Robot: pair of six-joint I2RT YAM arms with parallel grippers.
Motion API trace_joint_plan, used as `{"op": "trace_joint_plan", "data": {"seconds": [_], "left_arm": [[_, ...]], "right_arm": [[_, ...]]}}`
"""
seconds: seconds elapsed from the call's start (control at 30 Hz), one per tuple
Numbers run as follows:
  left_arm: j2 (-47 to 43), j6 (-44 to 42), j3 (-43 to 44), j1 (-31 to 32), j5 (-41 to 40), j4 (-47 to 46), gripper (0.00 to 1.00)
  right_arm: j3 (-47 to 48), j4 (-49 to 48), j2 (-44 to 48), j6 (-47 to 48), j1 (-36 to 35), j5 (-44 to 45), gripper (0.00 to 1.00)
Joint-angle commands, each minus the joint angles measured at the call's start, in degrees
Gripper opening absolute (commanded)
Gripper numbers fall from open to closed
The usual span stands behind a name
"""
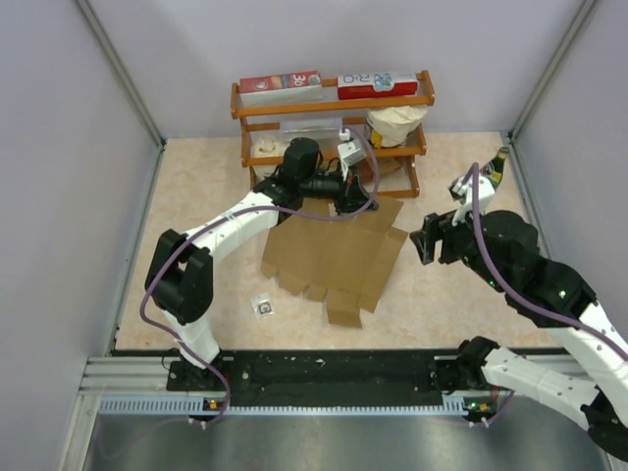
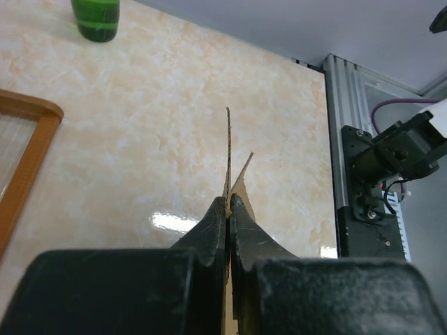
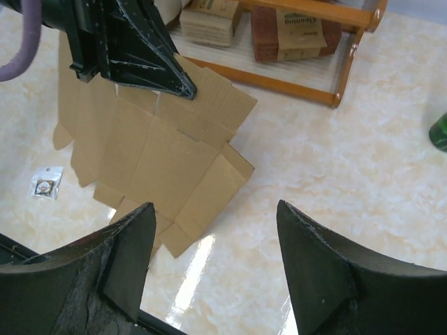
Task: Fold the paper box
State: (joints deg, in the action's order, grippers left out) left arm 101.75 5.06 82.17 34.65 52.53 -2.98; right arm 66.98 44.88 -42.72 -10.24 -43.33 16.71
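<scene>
The paper box is a flat brown die-cut sheet with creased flaps, lying in the middle of the table. Its far edge is lifted by my left gripper, which is shut on that edge close to the shelf. In the left wrist view the thin cardboard edge sticks out from between the closed left gripper. My right gripper hovers open just right of the sheet, holding nothing. In the right wrist view the sheet lies ahead and left of the open right gripper.
A wooden shelf with red-and-white cartons and a white bag stands at the back. A green bottle stands at the back right. A small packet lies front left of the sheet. A metal rail runs along the near edge.
</scene>
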Motion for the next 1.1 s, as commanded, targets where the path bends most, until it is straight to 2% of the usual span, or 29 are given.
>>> {"op": "trace_joint_plan", "data": {"seconds": [0.0,0.4,0.7,1.07], "left_arm": [[-3.2,1.5,-1.0,0.1,-4.7,-1.8,0.00],[-2.8,0.9,-1.9,0.2,-6.6,0.1,0.00],[-2.0,-0.3,-1.7,0.1,-6.7,1.6,0.00],[-1.9,-0.9,-3.5,0.2,-7.6,4.6,0.00]], "right_arm": [[-2.0,-4.5,-1.8,-3.3,0.2,3.6,0.69],[-9.8,-15.5,-3.8,-5.4,0.3,3.3,0.70],[-13.3,-22.3,-6.8,-7.3,8.0,-5.4,0.70],[-15.2,-25.2,-7.8,-9.5,11.3,-10.0,0.69]]}}
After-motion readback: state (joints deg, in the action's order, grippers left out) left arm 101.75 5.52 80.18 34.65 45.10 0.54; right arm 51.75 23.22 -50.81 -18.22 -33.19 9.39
